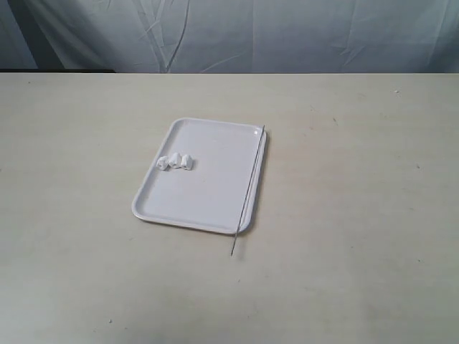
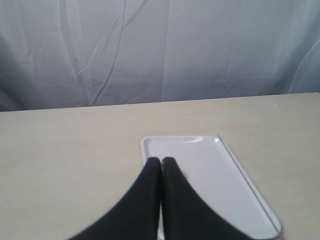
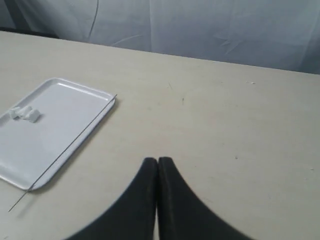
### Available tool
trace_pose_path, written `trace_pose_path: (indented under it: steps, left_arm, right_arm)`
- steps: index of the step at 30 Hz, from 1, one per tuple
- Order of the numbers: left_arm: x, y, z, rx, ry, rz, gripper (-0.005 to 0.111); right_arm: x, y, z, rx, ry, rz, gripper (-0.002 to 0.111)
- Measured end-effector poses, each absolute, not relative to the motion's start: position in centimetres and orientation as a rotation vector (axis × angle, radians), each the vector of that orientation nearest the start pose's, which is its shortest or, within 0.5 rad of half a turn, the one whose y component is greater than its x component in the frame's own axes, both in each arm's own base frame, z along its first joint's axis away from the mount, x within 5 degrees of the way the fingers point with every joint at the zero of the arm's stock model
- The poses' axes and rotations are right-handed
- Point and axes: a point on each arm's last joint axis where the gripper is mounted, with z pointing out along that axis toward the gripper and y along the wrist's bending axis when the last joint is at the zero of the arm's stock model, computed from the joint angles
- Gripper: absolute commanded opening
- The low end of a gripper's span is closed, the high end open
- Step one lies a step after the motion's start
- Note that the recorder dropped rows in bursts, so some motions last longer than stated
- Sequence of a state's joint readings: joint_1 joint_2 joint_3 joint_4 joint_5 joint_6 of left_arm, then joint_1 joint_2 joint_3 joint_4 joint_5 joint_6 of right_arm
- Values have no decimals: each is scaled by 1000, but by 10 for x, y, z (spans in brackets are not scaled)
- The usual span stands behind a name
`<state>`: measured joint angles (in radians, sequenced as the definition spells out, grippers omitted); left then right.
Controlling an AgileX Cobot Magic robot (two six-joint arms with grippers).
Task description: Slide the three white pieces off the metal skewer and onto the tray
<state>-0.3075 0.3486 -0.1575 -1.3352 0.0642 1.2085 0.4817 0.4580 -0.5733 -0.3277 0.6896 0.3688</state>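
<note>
The tray (image 1: 208, 204) is seen as smooth white plastic with a slight gloss, and a small highlight is caught at one far corner. The skewer (image 1: 250, 179) is shown as thin bare grey metal with a dull sheen. The pieces (image 1: 176, 163) are seen as white and matt; their material cannot be told. The counter (image 1: 358, 215) is shown as a pale beige matt surface, smooth but flecked with small dark specks and fine scratches. The curtain (image 1: 287, 36) is seen as grey-white cloth, creased and matt. The left claw (image 2: 161, 161) and right claw (image 3: 157, 161) are shown as black, smooth and matt; whether plastic or rubber cannot be told.
</note>
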Motion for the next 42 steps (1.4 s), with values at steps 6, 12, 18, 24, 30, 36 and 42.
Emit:
trace_pose_path:
  steps: [6, 12, 18, 24, 30, 36, 42]
  left_arm:
    - [86, -26, 232, 155, 1705, -303, 0]
    - [86, -26, 232, 168, 1702, -285, 0]
    - [86, -25, 232, 232, 1690, -226, 0]
    - [83, -20, 235, 225, 1655, -158, 0]
    - [67, -7, 247, 104, 1510, -53, 0]
    - [49, -1, 254, 25, 1380, 39, 0]
    - [52, -11, 232, 167, 1483, 29, 0]
  right_arm:
    - [58, 5, 310, -193, 1948, 156, 0]
    - [47, -2, 306, -164, 1947, 156, 0]
    - [46, -2, 306, -159, 1943, 161, 0]
    - [46, -3, 305, -159, 1950, 150, 0]
    - [37, -16, 298, -111, 2006, 7, 0]
    - [30, -17, 306, -87, 1826, -32, 0]
    - [34, -8, 297, -104, 1724, -49, 0]
